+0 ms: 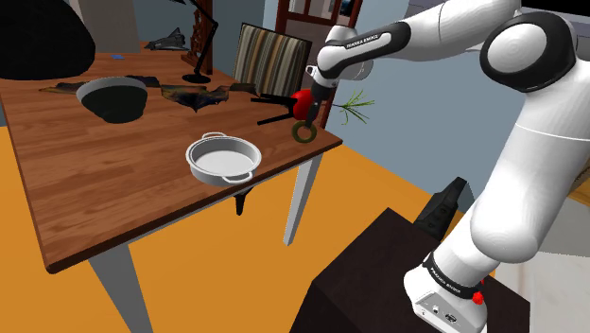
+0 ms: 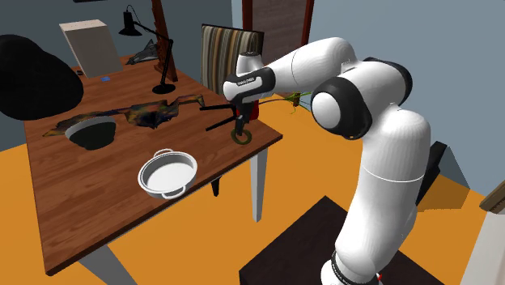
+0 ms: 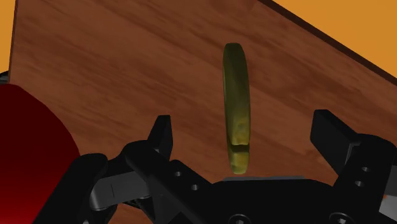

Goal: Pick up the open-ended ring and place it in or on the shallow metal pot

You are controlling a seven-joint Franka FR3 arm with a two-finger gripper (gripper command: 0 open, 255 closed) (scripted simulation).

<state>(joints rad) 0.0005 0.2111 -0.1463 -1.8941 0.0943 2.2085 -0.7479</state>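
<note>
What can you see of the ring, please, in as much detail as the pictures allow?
The ring is olive green with a dull, mottled surface; its material is unclear. The wrist view shows this thick band edge-on, with a notch near the end closest to the gripper, whose open fingers stand on either side without touching it. It seems to stand on edge on the wooden table, near the corner by the arm.

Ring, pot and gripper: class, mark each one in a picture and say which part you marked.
Ring [image 3: 236, 89]: wrist view, middle of its olive band.
Pot [image 1: 216, 176]: shoulder view, its near outer wall.
Gripper [image 3: 243, 121]: wrist view, midway between its open fingertips.
</note>
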